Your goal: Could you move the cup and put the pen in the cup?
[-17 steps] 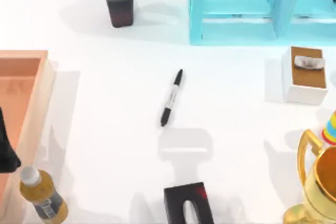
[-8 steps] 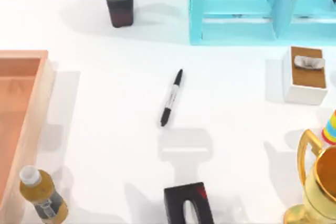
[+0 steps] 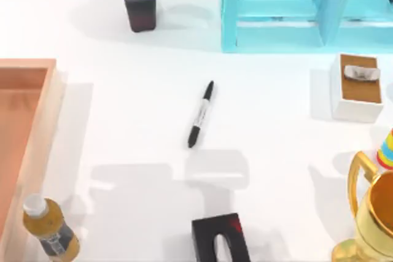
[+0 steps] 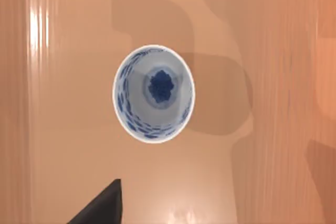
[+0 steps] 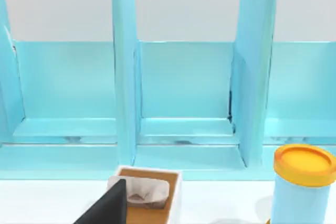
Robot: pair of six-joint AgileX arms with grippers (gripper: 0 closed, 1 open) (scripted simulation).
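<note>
Cup [image 4: 154,93] upright on orange tray floor [image 4: 273,35] under left wrist; pen [image 3: 201,114] mid-table; both grippers' finger state unclear.

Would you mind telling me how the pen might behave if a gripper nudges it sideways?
The pen lies flat on the smooth white table and looks slim and round, so it would probably roll or skid. It seems rigid, so unlikely to bend, and likely light.

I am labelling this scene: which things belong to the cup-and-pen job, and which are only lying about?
Job: cup, upright on the wooden tray; pen, flat on the table.

Lying about: potted plant, blue shelf rack, tissue box, gold trophy, bottle, black box.
</note>
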